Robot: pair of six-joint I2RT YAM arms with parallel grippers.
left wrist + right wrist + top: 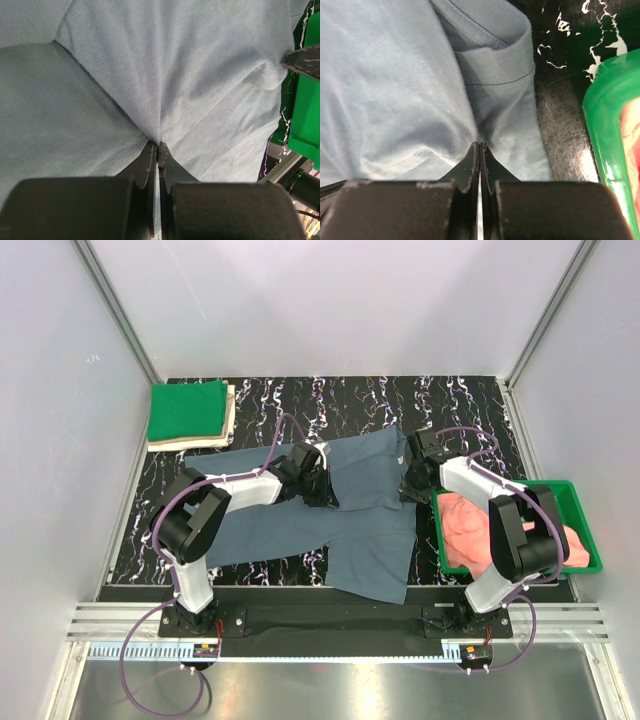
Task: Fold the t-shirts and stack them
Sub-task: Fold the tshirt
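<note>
Spread out just left of the green plastic bin (556, 485) — a slate-blue cotton t-shirt (370, 540). Nearest the bin, right gripper (479, 144) clamped tight on a fold of the shirt's edge; further from the bin, left gripper (158, 144) pinched on mid-shirt fabric. Far left of the bin — folded green-on-cream shirt stack (188, 412).

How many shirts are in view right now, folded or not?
4: green shirt folded atop a cream shirt at the far-left corner, blue shirt spread mid-table, pink shirt in the green bin. More may be hidden in the bin.
</note>
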